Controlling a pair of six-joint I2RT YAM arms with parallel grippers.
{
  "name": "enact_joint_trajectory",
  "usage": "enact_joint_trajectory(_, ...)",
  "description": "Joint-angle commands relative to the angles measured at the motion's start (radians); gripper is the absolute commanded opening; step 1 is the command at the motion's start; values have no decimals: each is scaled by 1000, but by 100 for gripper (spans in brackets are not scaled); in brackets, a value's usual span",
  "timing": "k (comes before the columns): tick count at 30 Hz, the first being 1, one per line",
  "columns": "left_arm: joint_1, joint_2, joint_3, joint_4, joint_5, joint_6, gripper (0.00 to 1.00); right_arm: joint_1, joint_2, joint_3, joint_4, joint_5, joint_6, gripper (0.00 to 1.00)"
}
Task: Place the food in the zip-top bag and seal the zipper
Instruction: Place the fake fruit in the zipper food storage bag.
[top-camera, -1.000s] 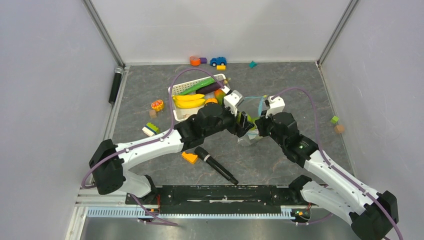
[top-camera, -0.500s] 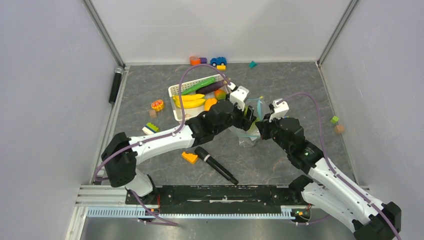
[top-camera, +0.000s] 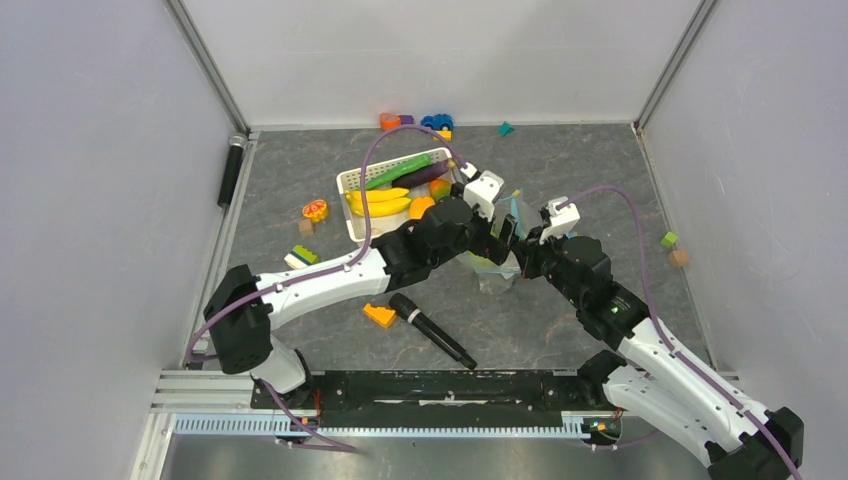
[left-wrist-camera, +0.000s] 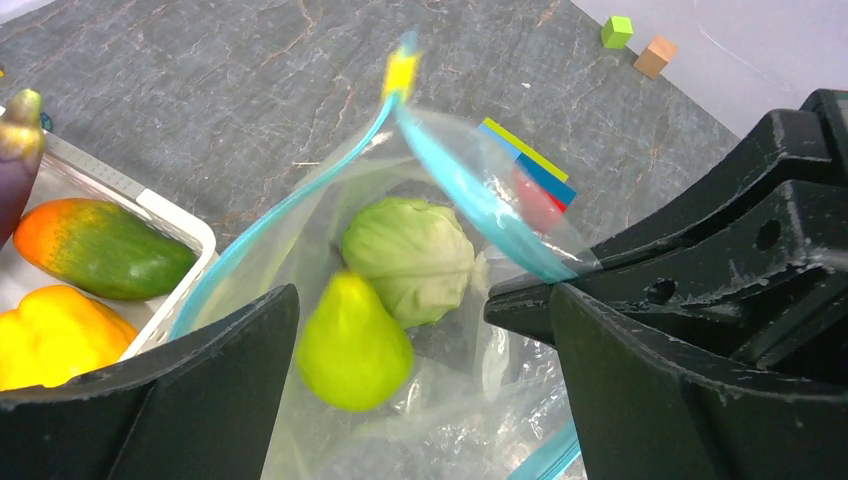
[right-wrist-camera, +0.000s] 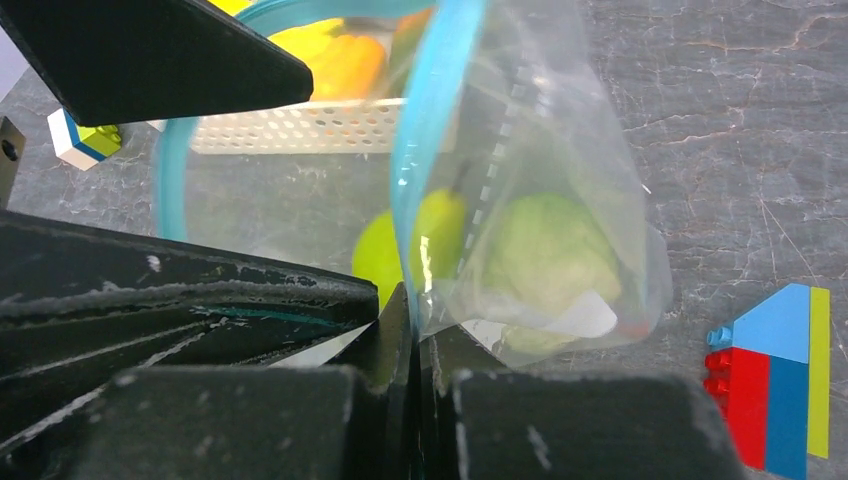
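Pear (left-wrist-camera: 352, 342) and cabbage (left-wrist-camera: 410, 258) are sitting inside the zip-top bag (right-wrist-camera: 560, 130), right below the left gripper (left-wrist-camera: 420, 300) between its wide-spread fingers, while the right gripper (right-wrist-camera: 415, 322) is pinched tight on the bag's edge by the blue zipper (left-wrist-camera: 470, 195), white basket (left-wrist-camera: 175, 215) just off to the side.

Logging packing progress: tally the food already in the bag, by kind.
cabbage: 1
pear: 1
Total in bag: 2
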Motion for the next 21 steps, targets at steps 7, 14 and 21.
enact_joint_trajectory(7, -7, -69, 55, -49, 58, 36, 100, 2, -1, 9, 52, 22, -12, 0)
enact_joint_trajectory(14, 1, -195, 11, -101, -106, 3, 100, 2, 2, 11, 51, 30, -12, 0)
enact_joint_trajectory(21, 154, -250, -16, -174, -152, -66, 100, 2, 16, 16, 43, 39, -9, 0)
